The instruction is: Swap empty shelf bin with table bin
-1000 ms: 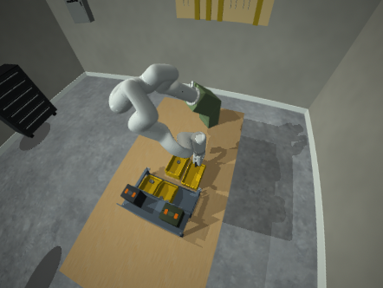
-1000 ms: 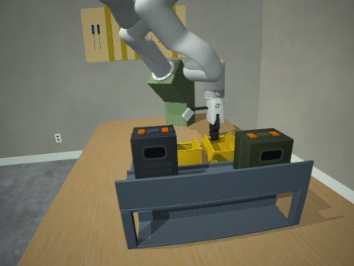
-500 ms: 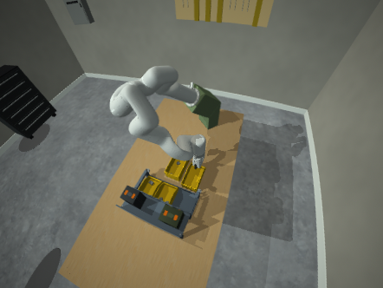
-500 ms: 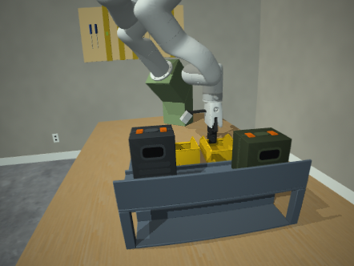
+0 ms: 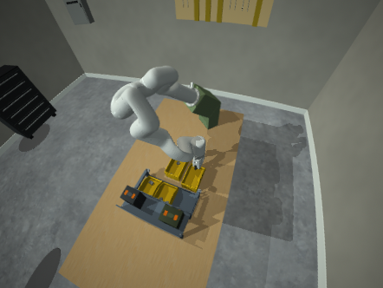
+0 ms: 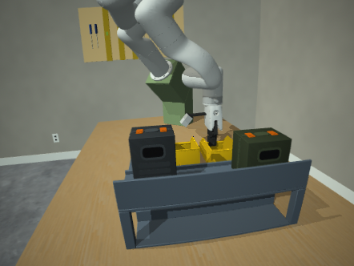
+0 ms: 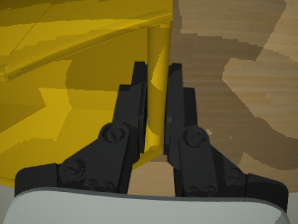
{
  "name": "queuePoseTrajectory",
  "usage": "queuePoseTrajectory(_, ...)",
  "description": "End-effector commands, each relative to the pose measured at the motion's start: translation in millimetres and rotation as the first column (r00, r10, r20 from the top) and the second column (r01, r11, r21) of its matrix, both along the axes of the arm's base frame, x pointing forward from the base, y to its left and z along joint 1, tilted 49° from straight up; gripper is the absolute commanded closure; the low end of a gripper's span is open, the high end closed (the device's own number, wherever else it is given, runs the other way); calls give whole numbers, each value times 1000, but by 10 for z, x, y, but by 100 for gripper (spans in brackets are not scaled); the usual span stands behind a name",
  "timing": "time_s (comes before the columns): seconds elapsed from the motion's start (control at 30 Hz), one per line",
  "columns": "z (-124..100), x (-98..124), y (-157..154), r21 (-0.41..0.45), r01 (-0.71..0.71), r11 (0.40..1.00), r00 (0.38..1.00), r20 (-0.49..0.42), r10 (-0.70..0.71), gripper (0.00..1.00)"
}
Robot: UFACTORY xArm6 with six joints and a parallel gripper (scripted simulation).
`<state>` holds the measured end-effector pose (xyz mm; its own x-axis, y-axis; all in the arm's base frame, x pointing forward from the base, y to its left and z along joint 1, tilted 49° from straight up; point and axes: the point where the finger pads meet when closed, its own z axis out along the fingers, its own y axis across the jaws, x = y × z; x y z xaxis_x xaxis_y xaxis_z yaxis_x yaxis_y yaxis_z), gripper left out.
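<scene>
The dark case [image 5: 133,196] [image 6: 152,154] and green case [image 5: 172,216] [image 6: 262,149] obstruct the shelf's [image 5: 152,215] [image 6: 212,188] far side.

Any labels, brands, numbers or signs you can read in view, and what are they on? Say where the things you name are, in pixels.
No text is readable.
Wall board [image 5: 223,12] [image 6: 93,40]: small marks, too small to read.
Dark case [image 5: 133,197] [image 6: 153,164] and green case [image 5: 171,216] [image 6: 262,154]: no lettering I can make out.
Yellow bin [image 7: 40,115] by the end effector [image 7: 157,82]: none seen.

Four yellow bins [image 5: 175,169] [image 6: 216,154] [image 7: 45,110], two cases [image 5: 171,216] [image 6: 262,148], one shelf [image 5: 149,215] [image 6: 212,186], one arm [image 5: 145,117] [image 6: 176,44]
</scene>
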<state>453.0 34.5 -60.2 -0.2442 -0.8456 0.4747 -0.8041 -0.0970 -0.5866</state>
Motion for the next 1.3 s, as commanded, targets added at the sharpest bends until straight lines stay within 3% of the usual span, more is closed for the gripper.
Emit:
queuePoseTrajectory(0.0, -6, 12, 1, 1, -1, 1000, 1000, 1, 1, 100)
queuePoseTrajectory(0.53, -8, 13, -1, 1, -1, 1000, 1000, 1, 1, 100)
queuePoseTrajectory(0.57, -8, 13, -1, 1, -1, 1000, 1000, 1, 1, 5)
queuePoseTrajectory(1.27, -8, 13, -1, 1, -1, 1000, 1000, 1, 1, 5)
